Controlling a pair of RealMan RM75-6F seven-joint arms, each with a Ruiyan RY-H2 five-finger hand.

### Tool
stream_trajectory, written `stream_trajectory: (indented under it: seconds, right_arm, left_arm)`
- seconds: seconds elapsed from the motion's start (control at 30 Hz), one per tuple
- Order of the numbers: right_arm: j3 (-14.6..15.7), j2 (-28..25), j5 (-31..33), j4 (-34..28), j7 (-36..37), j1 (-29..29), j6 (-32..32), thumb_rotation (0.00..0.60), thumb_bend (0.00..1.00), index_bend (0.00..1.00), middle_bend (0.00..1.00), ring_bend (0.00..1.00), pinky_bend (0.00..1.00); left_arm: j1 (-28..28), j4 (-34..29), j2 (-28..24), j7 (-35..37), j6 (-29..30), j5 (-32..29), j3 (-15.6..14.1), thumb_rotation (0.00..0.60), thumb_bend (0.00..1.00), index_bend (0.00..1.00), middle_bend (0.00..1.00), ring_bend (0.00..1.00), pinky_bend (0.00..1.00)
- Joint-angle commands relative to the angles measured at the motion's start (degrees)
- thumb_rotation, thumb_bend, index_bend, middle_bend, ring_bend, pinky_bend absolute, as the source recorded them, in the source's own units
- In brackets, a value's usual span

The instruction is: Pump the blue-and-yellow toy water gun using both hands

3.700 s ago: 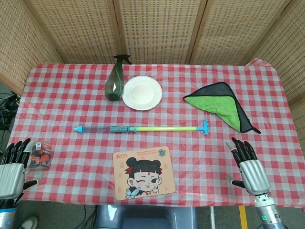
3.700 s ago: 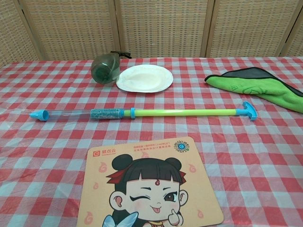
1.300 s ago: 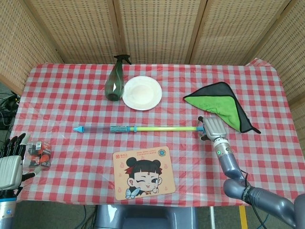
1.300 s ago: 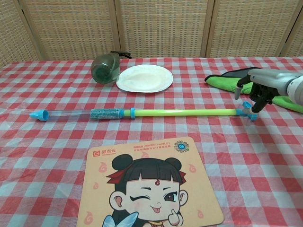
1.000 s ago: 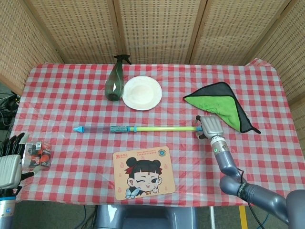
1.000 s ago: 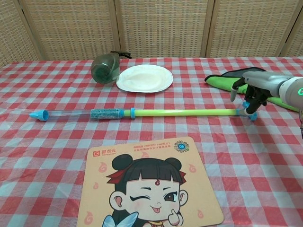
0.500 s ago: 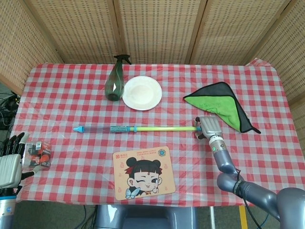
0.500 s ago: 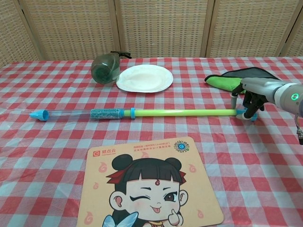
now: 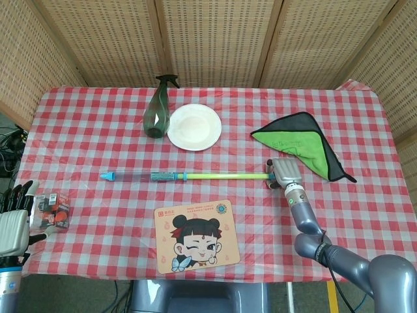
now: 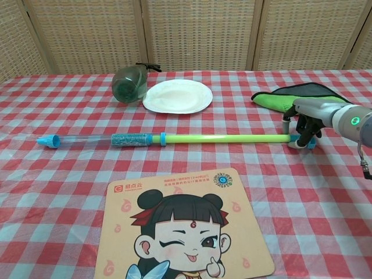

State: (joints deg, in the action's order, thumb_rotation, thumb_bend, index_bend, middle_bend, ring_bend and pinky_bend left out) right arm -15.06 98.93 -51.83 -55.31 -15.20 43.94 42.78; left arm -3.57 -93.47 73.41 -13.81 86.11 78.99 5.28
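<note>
The water gun [image 9: 189,175] lies flat across the middle of the tabletop [image 9: 98,130], nozzle to my left, T-handle [image 10: 306,142] to my right, just beyond the mouse pad [image 9: 194,235]. My right hand [image 9: 286,173] sits over the handle with its fingers [image 10: 303,129] curled down around it. From the chest view I judge contact, but I cannot tell whether the grip is fully closed. My left hand [image 9: 13,218] is released, fingers apart, at the near left edge beside a small red packet [image 9: 53,211] — well apart from the gun.

Step in hand: secure the handle.

- I close the right fingers around the crossbar, not the yellow rod, so the pull runs along the shaft.
- I confirm the hold before any lift; the handle is small and could slip out.
- I then bring the left hand to the blue barrel section [image 9: 166,175] — clear of the rod — and grip it firmly.
- I pump along the gun's axis only; side load may bend the rod.
</note>
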Motion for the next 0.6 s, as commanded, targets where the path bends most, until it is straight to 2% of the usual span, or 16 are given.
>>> stream_trajectory:
  seconds: [0.03, 0.17, 0.3, 0.43, 0.6]
  right_arm:
    - [0.25, 0.70, 0.12, 1.24, 0.33, 0.14, -0.80, 0.600, 0.48, 0.53, 1.00, 1.00, 0.68]
    - [0.53, 1.33, 0.09, 2.46, 0.77, 0.04, -1.37, 0.600, 0.48, 0.56, 1.00, 1.00, 0.68]
    - [0.52, 1.44, -0.35, 2.61, 1.42, -0.10, -1.30, 0.600, 0.47, 0.63, 1.00, 1.00, 0.68]
    - [-0.09, 0.00, -1.27, 0.47, 2.13, -0.24, -0.10, 0.600, 0.47, 0.71, 1.00, 1.00, 0.68]
    - [-1.68, -4.09, -0.94, -5.24, 2.22, -0.58, 1.43, 0.600, 0.48, 0.79, 1.00, 1.00, 0.68]
  left_arm:
    - [-0.04, 0.01, -0.02, 0.01, -0.03, -0.12, 0.03, 0.600, 0.10, 0.00, 0.00, 0.00, 0.00]
    - [-0.07, 0.02, -0.05, 0.09, -0.04, -0.18, -0.01, 0.600, 0.10, 0.00, 0.00, 0.00, 0.00]
    - [-0.12, -0.03, -0.07, 0.13, -0.08, -0.27, -0.04, 0.600, 0.10, 0.00, 0.00, 0.00, 0.00]
    - [-0.19, -0.23, -0.12, 0.19, -0.14, -0.24, -0.10, 0.600, 0.10, 0.00, 0.00, 0.00, 0.00]
    - [-0.33, -0.64, -0.37, 0.45, -0.45, -0.57, 0.00, 0.600, 0.10, 0.00, 0.00, 0.00, 0.00]
